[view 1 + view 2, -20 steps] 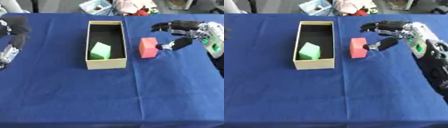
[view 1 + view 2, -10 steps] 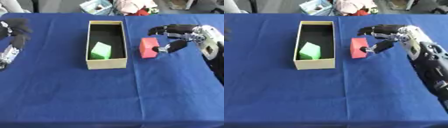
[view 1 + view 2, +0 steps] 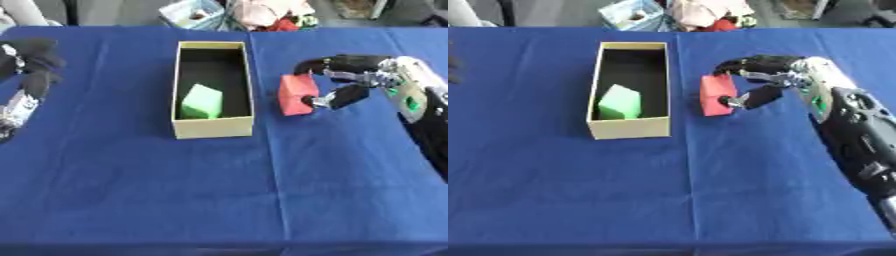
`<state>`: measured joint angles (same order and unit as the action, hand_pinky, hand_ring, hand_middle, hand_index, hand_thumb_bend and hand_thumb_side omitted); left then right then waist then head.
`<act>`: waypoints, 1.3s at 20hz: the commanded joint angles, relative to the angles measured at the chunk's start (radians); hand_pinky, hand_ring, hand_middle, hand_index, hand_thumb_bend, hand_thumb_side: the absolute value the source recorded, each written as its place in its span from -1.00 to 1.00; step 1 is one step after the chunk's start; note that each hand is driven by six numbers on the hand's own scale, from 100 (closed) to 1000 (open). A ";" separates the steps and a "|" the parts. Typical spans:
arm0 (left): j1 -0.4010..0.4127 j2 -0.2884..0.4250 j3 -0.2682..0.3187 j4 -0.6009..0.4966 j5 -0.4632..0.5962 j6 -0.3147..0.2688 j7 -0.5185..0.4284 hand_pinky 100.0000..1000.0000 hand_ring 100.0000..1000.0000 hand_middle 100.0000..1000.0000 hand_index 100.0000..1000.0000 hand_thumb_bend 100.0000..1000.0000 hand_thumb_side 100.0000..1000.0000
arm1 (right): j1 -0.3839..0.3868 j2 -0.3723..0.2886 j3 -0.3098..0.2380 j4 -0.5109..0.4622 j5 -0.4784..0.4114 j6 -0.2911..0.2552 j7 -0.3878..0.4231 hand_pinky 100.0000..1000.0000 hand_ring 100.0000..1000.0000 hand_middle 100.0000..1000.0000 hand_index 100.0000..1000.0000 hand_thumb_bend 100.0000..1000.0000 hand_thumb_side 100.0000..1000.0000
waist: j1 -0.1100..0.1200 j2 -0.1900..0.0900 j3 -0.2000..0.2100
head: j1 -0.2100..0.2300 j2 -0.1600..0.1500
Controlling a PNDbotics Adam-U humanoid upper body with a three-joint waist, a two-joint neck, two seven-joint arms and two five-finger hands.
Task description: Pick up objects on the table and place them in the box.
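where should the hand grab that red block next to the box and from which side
Pinch the red block across its far and near faces, coming from its right. It stands upright on the blue cloth, and the box crowds its left. The right hand is already there, fingers at its top, thumb low on its near face.

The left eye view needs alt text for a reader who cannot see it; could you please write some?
The robot's right hand closes its fingers and thumb on a red block standing on the blue tablecloth, just right of a long open cardboard box that already holds a green block. The left hand hangs idle at the left edge.
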<state>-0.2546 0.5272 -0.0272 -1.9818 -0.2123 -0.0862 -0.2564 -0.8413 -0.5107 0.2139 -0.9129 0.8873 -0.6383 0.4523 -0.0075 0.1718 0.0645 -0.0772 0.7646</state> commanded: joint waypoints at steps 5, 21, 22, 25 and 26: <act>-0.005 0.012 0.008 -0.018 0.002 -0.005 -0.008 0.40 0.17 0.27 0.74 -0.83 0.62 | -0.001 -0.025 -0.008 -0.010 0.004 -0.005 -0.013 0.83 1.00 0.81 1.00 -0.75 0.83 | 0.002 -0.012 0.004 | -0.004 0.005; 0.001 0.006 0.009 -0.018 0.005 -0.003 -0.014 0.41 0.17 0.27 0.74 -0.98 0.70 | 0.012 -0.031 -0.005 -0.065 -0.019 -0.008 -0.121 0.52 0.65 -0.17 0.89 -0.93 -0.36 | 0.000 -0.011 0.007 | -0.002 0.005; 0.001 0.006 0.009 -0.018 0.005 -0.003 -0.015 0.41 0.17 0.28 0.74 -0.99 0.70 | 0.012 -0.031 -0.004 -0.069 -0.020 -0.007 -0.131 0.51 0.64 -0.19 0.88 -0.95 -0.43 | 0.000 -0.011 0.007 | -0.002 0.005; 0.002 0.005 0.009 -0.018 0.005 -0.004 -0.016 0.41 0.17 0.28 0.74 -1.00 0.71 | 0.010 -0.030 -0.003 -0.080 -0.028 -0.007 -0.153 0.51 0.63 -0.22 0.88 -1.00 -0.50 | 0.000 -0.012 0.007 | -0.003 0.005; 0.002 0.005 0.009 -0.018 0.005 -0.004 -0.015 0.41 0.17 0.28 0.74 -1.00 0.71 | 0.008 -0.030 -0.003 -0.085 -0.033 -0.007 -0.158 0.51 0.63 -0.23 0.87 -1.00 -0.56 | 0.000 -0.013 0.007 | -0.003 0.005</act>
<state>-0.2468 0.5186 -0.0272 -1.9818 -0.2114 -0.0899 -0.2699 -0.8167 -0.5126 0.2161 -0.9726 0.8687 -0.6458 0.3072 -0.0084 0.1730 0.0702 -0.0789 0.7646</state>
